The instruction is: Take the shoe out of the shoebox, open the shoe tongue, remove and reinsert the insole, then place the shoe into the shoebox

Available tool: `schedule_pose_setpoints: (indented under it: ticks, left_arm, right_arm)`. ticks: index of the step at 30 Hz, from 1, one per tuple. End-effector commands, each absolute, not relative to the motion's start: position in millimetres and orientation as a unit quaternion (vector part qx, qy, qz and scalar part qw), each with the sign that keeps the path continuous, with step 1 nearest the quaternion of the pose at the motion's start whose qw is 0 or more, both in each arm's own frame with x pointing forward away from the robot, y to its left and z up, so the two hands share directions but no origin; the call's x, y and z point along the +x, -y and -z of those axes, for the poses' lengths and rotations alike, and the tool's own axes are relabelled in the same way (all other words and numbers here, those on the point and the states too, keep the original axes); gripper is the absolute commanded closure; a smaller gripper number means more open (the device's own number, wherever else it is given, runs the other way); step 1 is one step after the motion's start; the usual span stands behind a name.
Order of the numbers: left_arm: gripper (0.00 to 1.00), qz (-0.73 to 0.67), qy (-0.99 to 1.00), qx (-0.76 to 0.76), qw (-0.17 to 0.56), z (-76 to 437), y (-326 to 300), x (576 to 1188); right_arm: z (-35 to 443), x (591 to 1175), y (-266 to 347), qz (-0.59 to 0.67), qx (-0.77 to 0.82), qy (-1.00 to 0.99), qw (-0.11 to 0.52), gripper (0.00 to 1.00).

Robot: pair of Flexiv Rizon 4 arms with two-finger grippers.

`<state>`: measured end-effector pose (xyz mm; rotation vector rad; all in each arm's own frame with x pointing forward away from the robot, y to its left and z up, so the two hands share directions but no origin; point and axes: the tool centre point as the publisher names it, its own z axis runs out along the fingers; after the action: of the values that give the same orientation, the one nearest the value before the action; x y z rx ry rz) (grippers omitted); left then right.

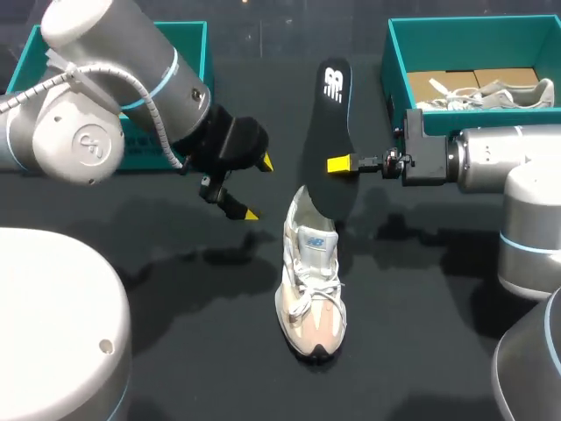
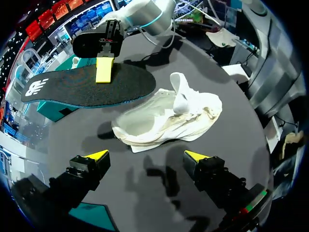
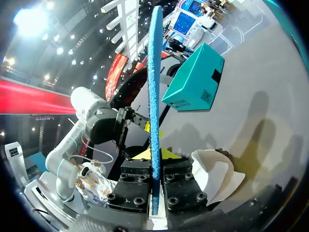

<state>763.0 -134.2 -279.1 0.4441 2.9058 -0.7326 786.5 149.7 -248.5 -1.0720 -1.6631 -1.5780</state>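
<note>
Gripper on right arm (image 1: 342,164): shut tight on the insole (image 1: 331,132), yellow fingers pinching it from both flat sides about mid-length. Right wrist view shows the insole (image 3: 154,96) edge-on, blue rim, standing straight out between the fingers. Insole held above the tabletop (image 1: 175,289), dark face toward the head camera, white logo at the far end. Head view has its near end overlapping the heel opening of the shoe (image 1: 311,289); contact there cannot be told.

Left gripper (image 1: 258,188): wide open, holding nothing, hanging just left of the insole and shoe. Left wrist view puts the shoe (image 2: 169,118) ahead of its spread fingers (image 2: 96,155), tongue lifted, with the insole (image 2: 87,86) hovering beyond and beside the shoe.

Shoe: pale, laced, upright on its sole mid-tabletop, toe toward the robot, outside both boxes.

Right shoebox (image 1: 394,61): teal, far right corner, second shoe (image 1: 491,92) lying inside. Left box (image 1: 195,39): teal, far left, partly behind the left arm.
</note>
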Motion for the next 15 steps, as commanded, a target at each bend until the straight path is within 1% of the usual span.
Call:
schedule_pose_setpoints:
  ticks: [1,6,8,10,15]
  left_arm:
    - [0.00,0.241,-0.958,0.147,0.054,280.1,135.3,765.0]
    - [0.00,0.241,-0.958,0.147,0.054,280.1,135.3,765.0]
    - [0.00,0.241,-0.959,0.143,0.045,291.8,141.5,764.4]
    - [0.00,0.211,-0.967,0.124,0.064,307.2,147.9,765.5]
    - [0.00,0.226,-0.966,0.110,0.054,323.6,150.0,769.0]
  right_arm:
    - [250.6,790.0,-153.3,0.594,-0.402,0.628,0.302,1.00]
    - [250.6,790.0,-153.3,0.594,-0.402,0.628,0.302,1.00]
    - [252.0,791.4,-154.4,0.601,-0.392,0.630,0.296,1.00]
    - [254.3,791.9,-155.5,0.616,-0.377,0.628,0.291,1.00]
    - [258.7,793.1,-159.2,0.647,-0.346,0.620,0.278,1.00]
